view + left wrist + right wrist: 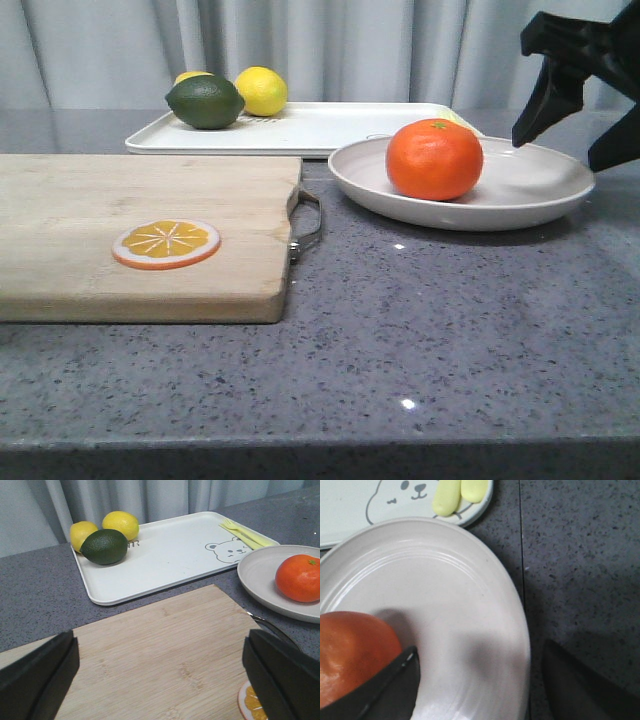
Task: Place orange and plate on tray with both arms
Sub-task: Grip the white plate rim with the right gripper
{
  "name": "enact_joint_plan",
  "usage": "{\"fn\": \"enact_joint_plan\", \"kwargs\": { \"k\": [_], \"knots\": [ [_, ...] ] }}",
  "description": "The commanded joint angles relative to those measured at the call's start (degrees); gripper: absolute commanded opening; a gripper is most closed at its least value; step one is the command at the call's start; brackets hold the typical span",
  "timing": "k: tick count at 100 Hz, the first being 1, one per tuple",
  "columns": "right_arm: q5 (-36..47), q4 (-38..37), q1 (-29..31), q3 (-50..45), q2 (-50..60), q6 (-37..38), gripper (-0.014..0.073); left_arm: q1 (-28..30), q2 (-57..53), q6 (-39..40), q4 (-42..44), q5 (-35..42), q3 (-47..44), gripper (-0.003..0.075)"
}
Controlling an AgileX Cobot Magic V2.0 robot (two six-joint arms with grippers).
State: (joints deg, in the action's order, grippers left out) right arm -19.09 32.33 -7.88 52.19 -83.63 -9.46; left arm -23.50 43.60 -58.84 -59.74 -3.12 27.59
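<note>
The orange sits in the off-white plate on the grey table, just in front of the white tray. My right gripper is open and hovers over the plate's right rim. In the right wrist view the gripper straddles the rim of the plate, one finger inside next to the orange, the other outside over the table. My left gripper is open and empty above the wooden board; the orange, plate and tray lie beyond it.
A wooden cutting board with a flat orange slice lies at the left. On the tray's far left are a green lime and yellow lemons. A yellow fork lies on the tray's right end, near the plate.
</note>
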Motion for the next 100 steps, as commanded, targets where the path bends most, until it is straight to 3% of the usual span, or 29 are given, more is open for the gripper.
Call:
{"fn": "enact_joint_plan", "kwargs": {
  "k": [1, 28, 65, 100],
  "knots": [
    [2.7, 1.0, 0.0, 2.1, 0.7, -0.6, 0.0517, 0.1, -0.4, 0.4, -0.6, 2.5, 1.5, 0.0638],
    [3.1, 1.0, 0.0, 2.1, -0.9, -0.6, 0.0506, 0.1, -0.4, 0.4, -0.6, 2.4, 1.5, 0.0638],
    [2.3, 1.0, 0.0, 2.1, -1.5, -0.6, 0.0321, 0.1, -0.4, 0.4, -0.6, 2.4, 1.5, 0.0638],
    [2.1, 1.0, 0.0, 2.1, -1.5, -0.6, -0.0064, 0.1, -0.4, 0.4, -0.6, 2.4, 1.5, 0.0638]
  ]
}}
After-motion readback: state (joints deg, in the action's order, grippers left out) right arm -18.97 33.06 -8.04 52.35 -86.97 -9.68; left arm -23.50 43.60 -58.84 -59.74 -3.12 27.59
